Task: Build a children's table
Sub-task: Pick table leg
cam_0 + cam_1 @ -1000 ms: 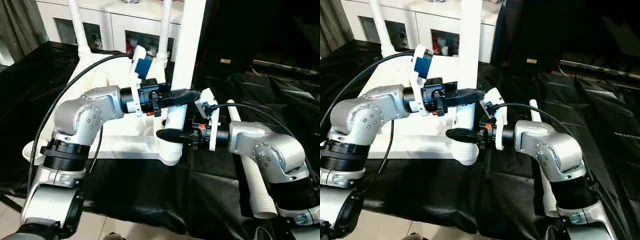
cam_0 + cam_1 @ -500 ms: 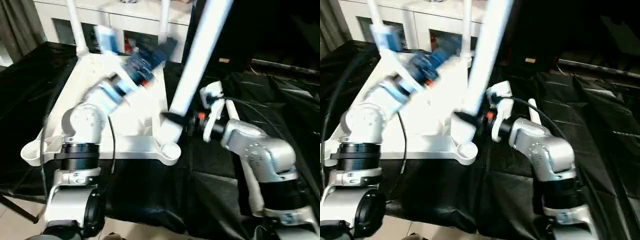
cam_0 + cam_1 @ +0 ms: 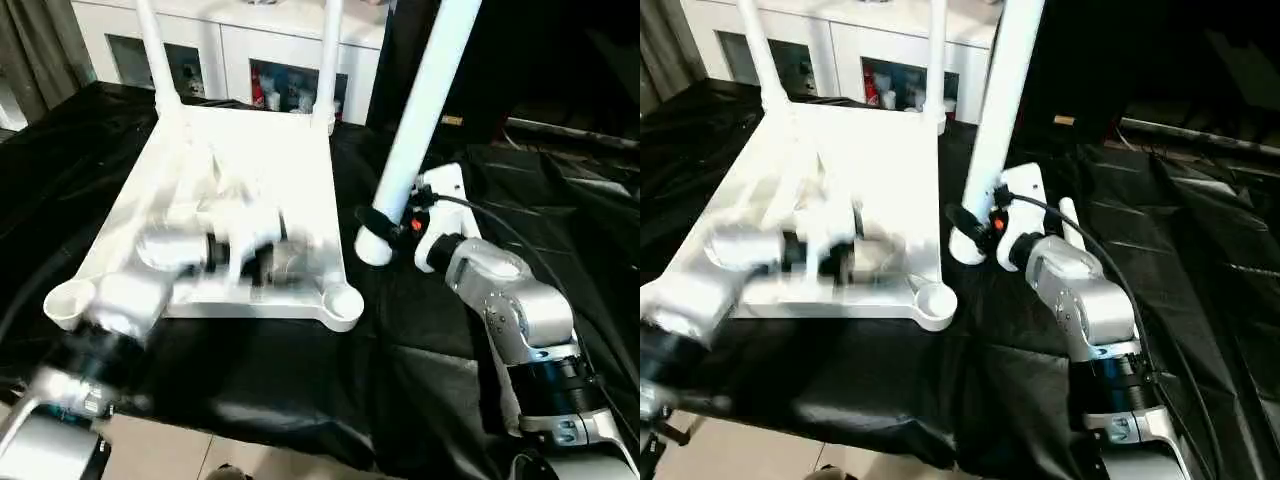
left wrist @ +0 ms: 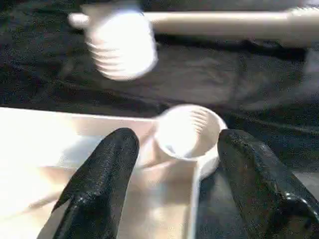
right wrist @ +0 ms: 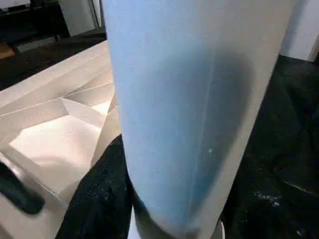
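The children's table top [image 3: 250, 180] lies upside down on the black cloth [image 3: 300, 390], with 2 legs [image 3: 328, 60] upright in its far sockets. The right gripper [image 3: 385, 225] clamps a 3rd leg [image 3: 425, 110], tilted, just right of the near-right corner socket [image 4: 187, 132]. The left gripper [image 4: 177, 164] hangs spread and empty over that socket.

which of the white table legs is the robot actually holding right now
The tilted leg beside the tabletop, clamped near its lower end in the right gripper. The two far legs stand upright in their corner sockets, untouched.
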